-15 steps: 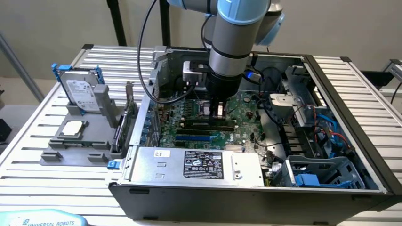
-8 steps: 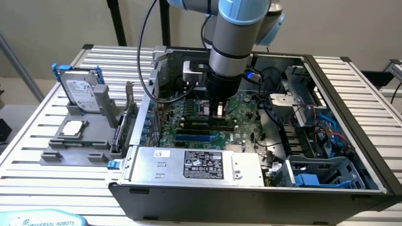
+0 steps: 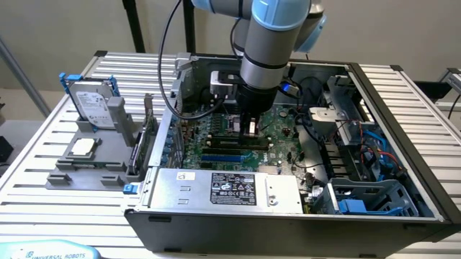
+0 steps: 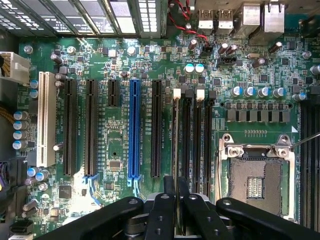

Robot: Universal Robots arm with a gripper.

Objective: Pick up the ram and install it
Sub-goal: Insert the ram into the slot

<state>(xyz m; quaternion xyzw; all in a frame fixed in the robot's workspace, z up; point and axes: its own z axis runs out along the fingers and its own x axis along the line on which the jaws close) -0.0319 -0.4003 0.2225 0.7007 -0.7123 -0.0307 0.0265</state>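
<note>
I am looking down into the open computer case (image 3: 403,135) lying on the slatted table (image 3: 43,178), with the arm (image 3: 270,48) reaching straight down over the green motherboard (image 4: 115,150). The pincer (image 3: 251,129) is hanging just above the black memory slots (image 4: 192,135), which are running side by side between the blue slot (image 4: 134,130) and the empty processor socket (image 4: 255,182). In the wrist view its fingers (image 4: 164,210) are sitting close together, pinching a thin upright edge that I am taking to be the ram (image 4: 176,210); I am seeing that edge lined up over one of the memory slots, though I cannot tell whether it is touching the slot. Outside the case, toward the exterior view's left, a grey holder (image 3: 90,167) is carrying a hard drive (image 3: 94,105) standing upright and a square silver processor (image 3: 83,147) lying flat. An expansion card (image 3: 146,137) is standing on edge just beside the case wall.
</note>
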